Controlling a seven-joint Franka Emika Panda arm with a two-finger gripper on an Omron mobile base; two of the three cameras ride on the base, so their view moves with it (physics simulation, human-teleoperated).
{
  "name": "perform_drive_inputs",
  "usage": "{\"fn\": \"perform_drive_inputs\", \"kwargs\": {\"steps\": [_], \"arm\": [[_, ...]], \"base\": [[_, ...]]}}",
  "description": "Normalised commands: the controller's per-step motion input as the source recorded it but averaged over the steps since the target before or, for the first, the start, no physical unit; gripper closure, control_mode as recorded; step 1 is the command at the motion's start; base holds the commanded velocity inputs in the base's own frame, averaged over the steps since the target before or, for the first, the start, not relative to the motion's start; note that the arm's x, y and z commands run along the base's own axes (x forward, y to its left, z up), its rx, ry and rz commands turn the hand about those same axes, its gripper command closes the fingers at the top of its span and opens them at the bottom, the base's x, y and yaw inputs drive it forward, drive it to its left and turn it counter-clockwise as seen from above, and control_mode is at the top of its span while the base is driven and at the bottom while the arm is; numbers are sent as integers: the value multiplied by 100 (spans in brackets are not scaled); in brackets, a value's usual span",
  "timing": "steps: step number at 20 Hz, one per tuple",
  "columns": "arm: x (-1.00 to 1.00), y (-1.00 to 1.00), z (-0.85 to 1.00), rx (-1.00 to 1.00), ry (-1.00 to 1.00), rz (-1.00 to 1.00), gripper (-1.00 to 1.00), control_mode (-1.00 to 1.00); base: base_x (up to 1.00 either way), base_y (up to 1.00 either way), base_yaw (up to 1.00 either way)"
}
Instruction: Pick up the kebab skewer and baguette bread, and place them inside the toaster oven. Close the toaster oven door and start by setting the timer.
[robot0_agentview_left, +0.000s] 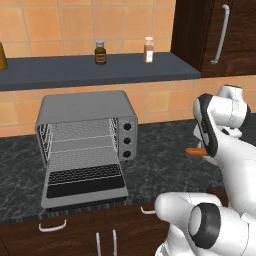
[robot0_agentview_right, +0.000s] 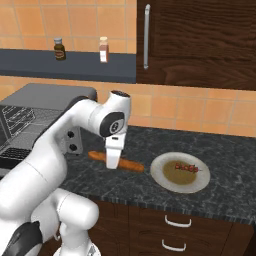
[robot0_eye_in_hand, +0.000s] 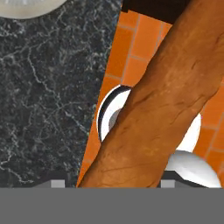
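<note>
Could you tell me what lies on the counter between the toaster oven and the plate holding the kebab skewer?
In the right base view, nothing lies on the counter, as the gripper holds the baguette bread above it, between the toaster oven and the plate holding the kebab skewer.

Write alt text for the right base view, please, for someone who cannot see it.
A white robot arm holds a long brown baguette in its gripper above a dark stone counter. Right of it a skewer lies on a plate; left, a grey toaster oven.
</note>
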Motion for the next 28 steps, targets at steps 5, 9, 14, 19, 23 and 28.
{"fn": "perform_drive_inputs", "kwargs": {"steps": [5,9,14,19,23,28], "arm": [[-44,100,42,0,12,0,100,-100],[-40,100,37,0,14,0,100,-100],[-2,100,4,0,3,-1,100,-100],[0,100,5,0,-1,-11,100,-100],[5,100,1,0,-2,-16,100,-100],[30,98,0,0,0,-11,100,-100]], "base": [[0,0,0],[0,0,0],[0,0,0],[0,0,0],[0,0,0],[0,0,0]]}}
